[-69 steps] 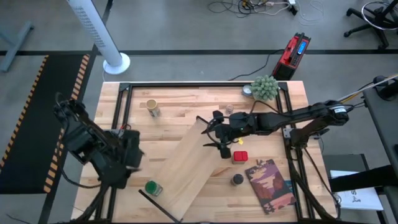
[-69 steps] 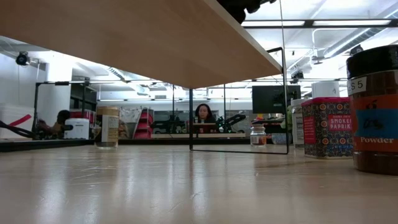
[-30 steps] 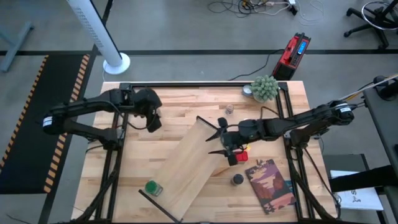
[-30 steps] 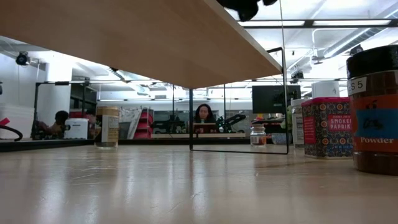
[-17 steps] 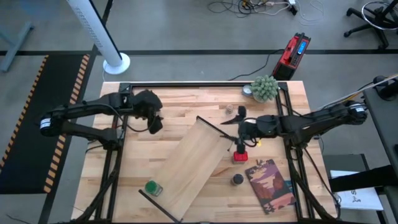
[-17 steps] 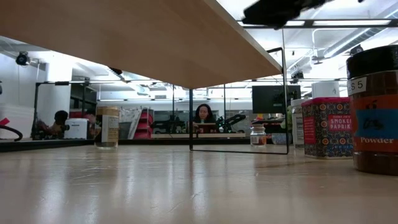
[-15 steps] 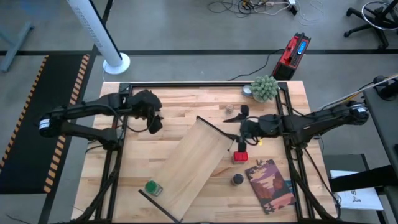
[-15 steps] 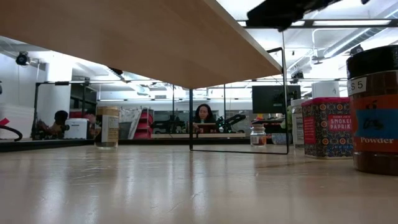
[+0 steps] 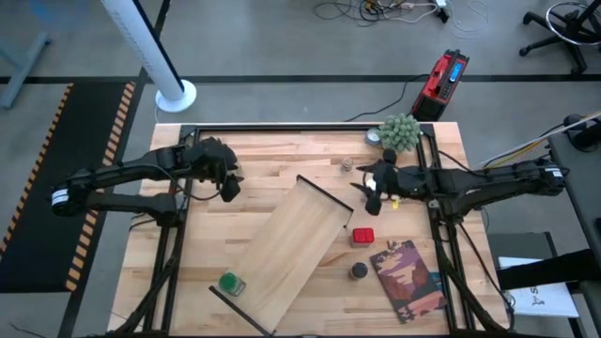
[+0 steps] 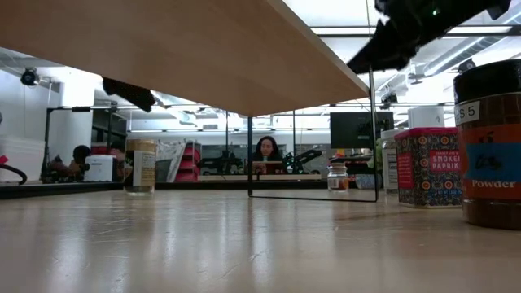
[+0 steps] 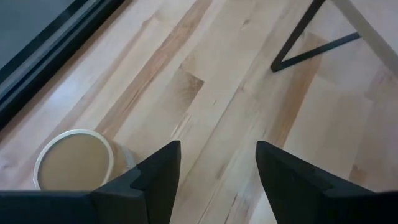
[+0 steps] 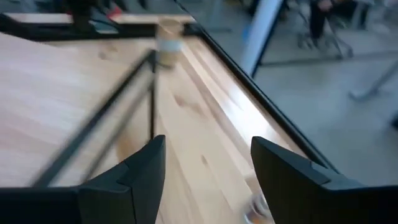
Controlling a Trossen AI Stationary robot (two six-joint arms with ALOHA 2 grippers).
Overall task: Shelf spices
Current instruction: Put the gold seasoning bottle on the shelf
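Observation:
The shelf (image 9: pixel 286 249), a pale board on thin black rails (image 10: pixel 249 155), stands slantwise at mid table. My left gripper (image 9: pixel 223 175) hovers open at the far left, just above the tan-topped jar (image 11: pixel 73 160), which stands beside one finger, not between them. My right gripper (image 9: pixel 368 184) is open in the air near the shelf's far end, by the clear glass jar (image 9: pixel 346 164). The red jar (image 9: pixel 362 236), black-topped jar (image 9: pixel 359 270) and green-topped jar (image 9: pixel 229 283) stand on the table.
A fuzzy green plant (image 9: pixel 401 131) stands at the far right corner with a white-topped jar (image 9: pixel 374 137) beside it. A reddish book (image 9: pixel 408 279) lies at the near right. A black frame (image 9: pixel 300 127) rims the tabletop. People sit in the room behind.
My right gripper has drawn back from above the red jar toward the far and right edges, tipping closer to level. My left gripper has sunk a lot toward the tan-topped jar and now shows in the low view. No jar has moved.

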